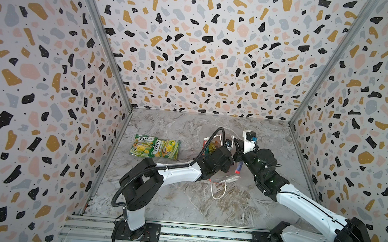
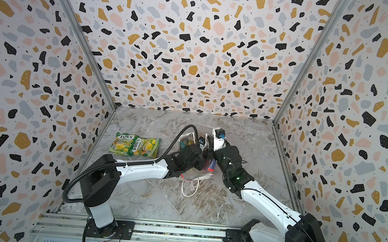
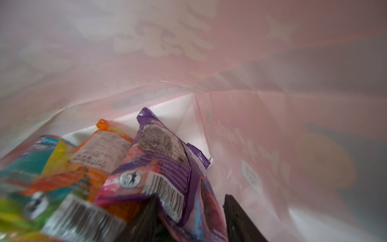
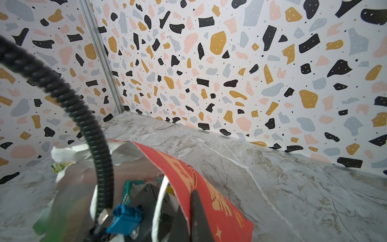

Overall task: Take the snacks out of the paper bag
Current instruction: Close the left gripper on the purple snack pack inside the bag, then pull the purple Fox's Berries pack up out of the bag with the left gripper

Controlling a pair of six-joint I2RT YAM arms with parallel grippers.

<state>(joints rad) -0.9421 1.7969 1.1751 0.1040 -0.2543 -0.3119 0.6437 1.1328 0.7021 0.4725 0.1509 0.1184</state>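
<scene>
Right, your marbled desk (image 1: pixel 181 204) carries the whole scene, and the paper bag (image 4: pixel 184 167) sits near its middle, red outside and white within, with both arms meeting at it. Your right fingers (image 4: pixel 196 209) are clamped tight on the bag's wall. One presses the red printed face and the other sits on the white-lined side.

Your left fingers (image 3: pixel 234 213) are deep inside the bag, parted about halfway, and the end of the purple packet (image 3: pixel 165 167) fills the gap between them. Whether they actually squeeze it, you can't tell from the left wrist view.

Four snacks are inside the bag. The orange packet (image 3: pixel 100 150) leans against the purple one, the yellow packet (image 3: pixel 56 157) is tucked beside that, and the teal packet (image 3: pixel 23 165) is blurred at the edge.

Out on the desk, left of the bag in both top views, two green-yellow FOX'S packets (image 1: pixel 143 145) (image 2: pixel 124 141) lie flat, side by side and touching, clear of the bag. Smallest of all, a white cord handle (image 1: pixel 217 193) loops onto the desk at the bag's near side.
</scene>
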